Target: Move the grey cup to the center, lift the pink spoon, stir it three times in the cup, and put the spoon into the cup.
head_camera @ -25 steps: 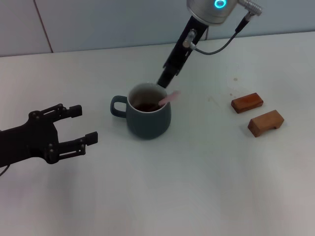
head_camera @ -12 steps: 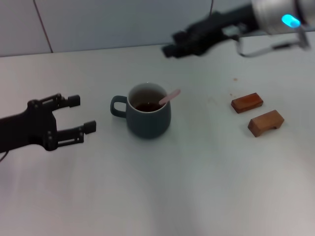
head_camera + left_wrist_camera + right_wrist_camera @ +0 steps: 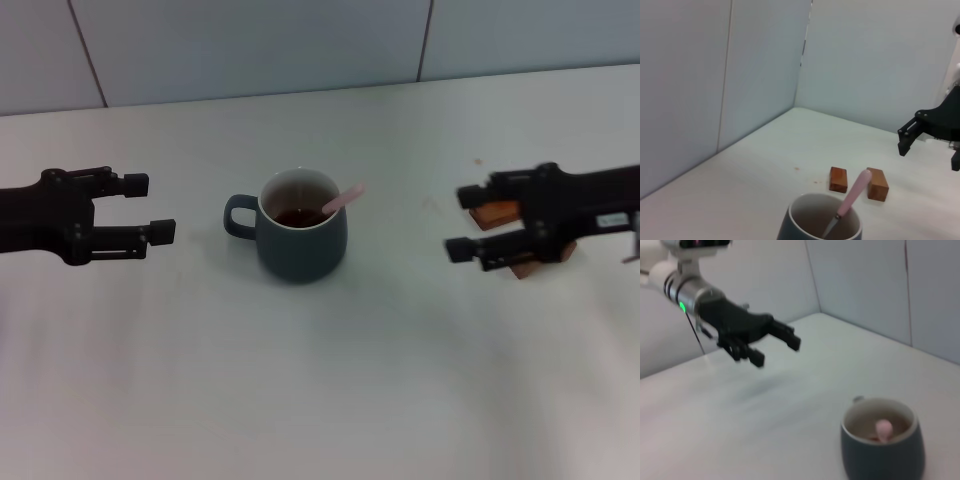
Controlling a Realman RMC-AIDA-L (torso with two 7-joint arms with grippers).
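Note:
The grey cup stands in the middle of the white table, its handle toward my left. The pink spoon rests inside it, its handle leaning over the rim toward my right. Both also show in the left wrist view, cup and spoon, and in the right wrist view, cup and spoon. My left gripper is open and empty, left of the cup. My right gripper is open and empty, right of the cup, over the wooden blocks.
Two brown wooden blocks lie at the right: one partly behind my right gripper, the other mostly hidden under it. They also show in the left wrist view. A tiled wall runs along the table's far edge.
My right arm has swung from above and behind the cup to the right, over the wooden blocks. My left gripper has drawn back a little to the left. The spoon stays in the cup.

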